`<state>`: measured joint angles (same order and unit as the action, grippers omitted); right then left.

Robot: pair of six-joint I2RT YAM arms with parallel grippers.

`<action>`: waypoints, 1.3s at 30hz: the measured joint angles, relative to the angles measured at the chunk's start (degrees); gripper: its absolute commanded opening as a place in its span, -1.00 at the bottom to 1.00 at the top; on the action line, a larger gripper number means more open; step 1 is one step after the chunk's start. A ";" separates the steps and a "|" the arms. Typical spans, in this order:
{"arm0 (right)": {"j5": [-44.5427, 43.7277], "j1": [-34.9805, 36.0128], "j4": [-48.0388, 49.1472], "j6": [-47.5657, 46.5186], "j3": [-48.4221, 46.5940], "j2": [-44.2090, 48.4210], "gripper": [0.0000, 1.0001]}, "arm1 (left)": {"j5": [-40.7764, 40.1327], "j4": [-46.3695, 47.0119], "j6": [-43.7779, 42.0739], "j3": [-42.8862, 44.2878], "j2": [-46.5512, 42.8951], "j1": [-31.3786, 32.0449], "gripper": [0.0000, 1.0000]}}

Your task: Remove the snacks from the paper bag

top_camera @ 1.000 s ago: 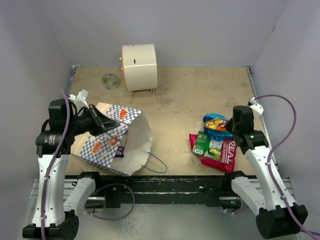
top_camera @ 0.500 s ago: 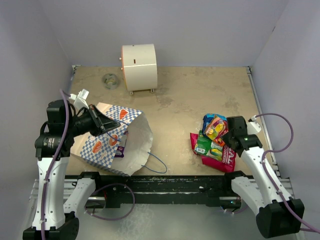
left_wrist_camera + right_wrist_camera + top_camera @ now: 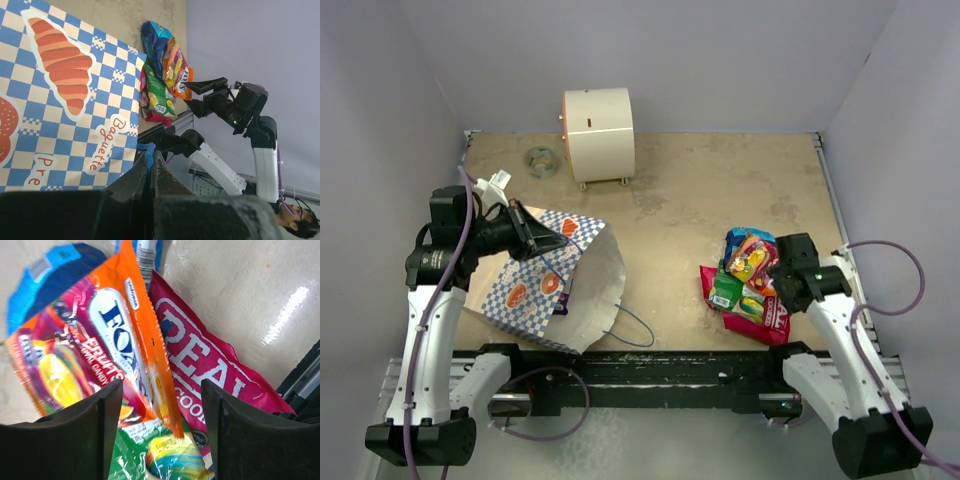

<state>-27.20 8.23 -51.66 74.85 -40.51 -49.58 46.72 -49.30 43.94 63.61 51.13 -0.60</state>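
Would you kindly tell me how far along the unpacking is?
Done: several snacks lie piled right of the paper bag. In hand: the left hand grips the bag's cord; the right hand hangs open over the pile. Left: a purple packet shows in the bag's mouth.

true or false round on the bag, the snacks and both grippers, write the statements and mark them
1. The bag lies on its side. True.
2. The right gripper is shut on a packet. False: its jaws are open over the orange packet.
3. The left gripper is shut on the bag's blue cord. True.
4. The snack pile lies to the left of the bag. False: it lies to the bag's right, by the right arm.
5. The bag is empty. False: a purple packet shows in its mouth.
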 measured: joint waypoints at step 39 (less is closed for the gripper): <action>29.16 51.54 70.88 -44.85 -0.26 -14.75 0.08 | -4.28 17.59 15.15 0.59 -2.51 15.80 -1.00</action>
<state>1.96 59.77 19.22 30.00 -40.77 -64.34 42.44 -31.70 59.09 64.20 48.62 15.20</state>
